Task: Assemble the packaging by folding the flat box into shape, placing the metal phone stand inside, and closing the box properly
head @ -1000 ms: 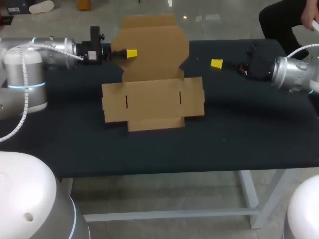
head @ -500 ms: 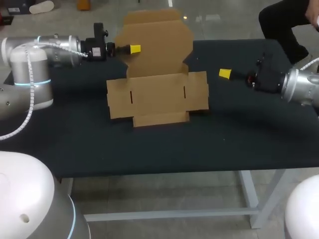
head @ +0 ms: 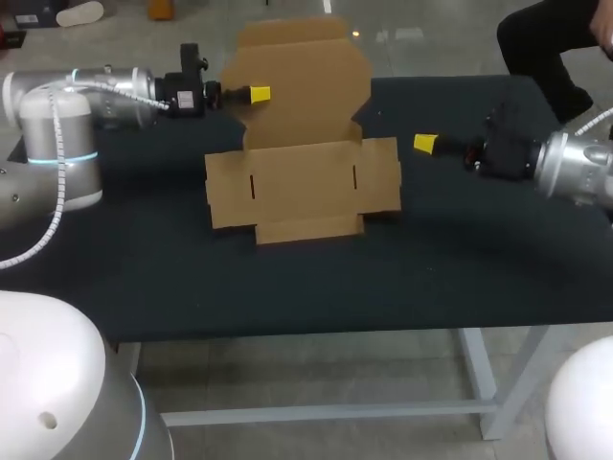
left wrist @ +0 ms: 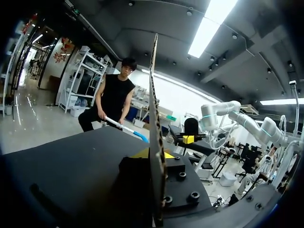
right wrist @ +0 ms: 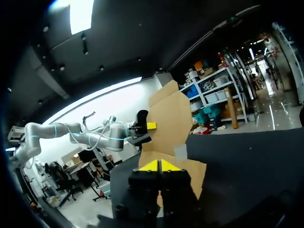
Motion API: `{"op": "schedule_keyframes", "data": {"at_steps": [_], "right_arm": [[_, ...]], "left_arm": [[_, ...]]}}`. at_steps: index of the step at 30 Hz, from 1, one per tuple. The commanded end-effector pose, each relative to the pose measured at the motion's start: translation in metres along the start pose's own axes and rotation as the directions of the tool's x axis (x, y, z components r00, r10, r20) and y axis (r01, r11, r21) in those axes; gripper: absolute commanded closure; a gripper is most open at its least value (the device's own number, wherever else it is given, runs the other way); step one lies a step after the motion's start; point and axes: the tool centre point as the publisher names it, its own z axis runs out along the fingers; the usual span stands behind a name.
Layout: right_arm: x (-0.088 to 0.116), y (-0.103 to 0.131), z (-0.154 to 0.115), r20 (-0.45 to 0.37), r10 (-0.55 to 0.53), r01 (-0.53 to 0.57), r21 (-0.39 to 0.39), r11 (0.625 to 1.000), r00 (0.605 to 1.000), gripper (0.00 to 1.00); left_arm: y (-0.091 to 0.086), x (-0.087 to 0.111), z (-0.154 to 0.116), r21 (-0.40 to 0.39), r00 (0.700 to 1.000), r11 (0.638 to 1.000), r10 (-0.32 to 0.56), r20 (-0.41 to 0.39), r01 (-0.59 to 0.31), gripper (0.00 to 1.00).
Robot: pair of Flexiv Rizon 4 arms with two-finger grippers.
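Observation:
The brown cardboard box [head: 302,187] lies unfolded on the black table [head: 144,278], with its big rear lid panel [head: 306,81] standing upright. My left gripper [head: 257,94] is shut on that panel's left edge. In the left wrist view the lid panel [left wrist: 154,95] runs edge-on between the fingers of the left gripper [left wrist: 156,159]. My right gripper [head: 425,144] hovers just right of the box's right flap, shut and holding nothing. From the right wrist, the right gripper [right wrist: 160,165] points at the box [right wrist: 173,118], with the left gripper [right wrist: 151,126] on its lid. No metal phone stand is in view.
Bare black tabletop surrounds the box, wide in front [head: 316,287] and to the right [head: 498,230]. The table's front edge runs across the lower middle of the head view.
The left gripper raised the lid panel more upright and shifted the box slightly right. The right gripper moved level and ended close to the box's right flap.

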Motion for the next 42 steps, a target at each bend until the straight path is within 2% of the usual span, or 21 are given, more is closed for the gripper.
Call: {"op": "schedule_keyframes", "data": {"at_steps": [1, 7, 15, 17, 21, 28, 32, 36, 42], "right_arm": [[0.003, 0.003, 0.004, -0.037, -0.063, 0.063, -0.004, 0.998, 0.997, 1.00], [0.013, -0.005, -0.002, -0.045, -0.123, 0.124, 0.004, 0.992, 0.991, 1.00], [0.027, -0.020, -0.008, 0.034, -0.271, 0.267, 0.097, 0.959, 0.962, 1.00], [0.029, -0.024, -0.009, 0.043, -0.284, 0.280, 0.088, 0.956, 0.958, 1.00], [0.032, -0.035, -0.008, 0.092, -0.328, 0.317, 0.122, 0.941, 0.940, 1.00], [0.036, -0.055, -0.008, 0.124, -0.336, 0.323, 0.116, 0.939, 0.933, 1.00], [0.041, -0.061, -0.011, 0.148, -0.358, 0.344, 0.109, 0.933, 0.922, 1.00], [0.046, -0.067, -0.010, 0.164, -0.384, 0.364, 0.138, 0.921, 0.909, 1.00], [0.051, -0.074, -0.008, 0.163, -0.386, 0.367, 0.134, 0.920, 0.908, 1.00]], "left_arm": [[-0.005, 0.003, 0.000, 0.001, 1.000, 1.000, 0.027, -0.004, -0.027, 1.00], [-0.011, 0.007, 0.007, -0.013, 0.997, 0.997, 0.073, -0.023, -0.073, 1.00], [-0.018, 0.010, 0.017, -0.026, 0.994, 0.994, 0.108, -0.030, -0.109, 1.00], [-0.019, 0.011, 0.019, -0.024, 0.993, 0.993, 0.118, -0.031, -0.119, 1.00], [-0.021, 0.014, 0.023, -0.022, 0.991, 0.991, 0.132, -0.029, -0.132, 1.00], [-0.023, 0.018, 0.028, -0.008, 0.988, 0.988, 0.152, -0.029, -0.152, 1.00], [-0.025, 0.022, 0.030, 0.005, 0.984, 0.985, 0.175, -0.039, -0.175, 1.00], [-0.025, 0.025, 0.032, 0.010, 0.979, 0.980, 0.201, -0.043, -0.201, 1.00], [-0.027, 0.030, 0.036, 0.001, 0.971, 0.972, 0.234, -0.041, -0.235, 1.00]]}}
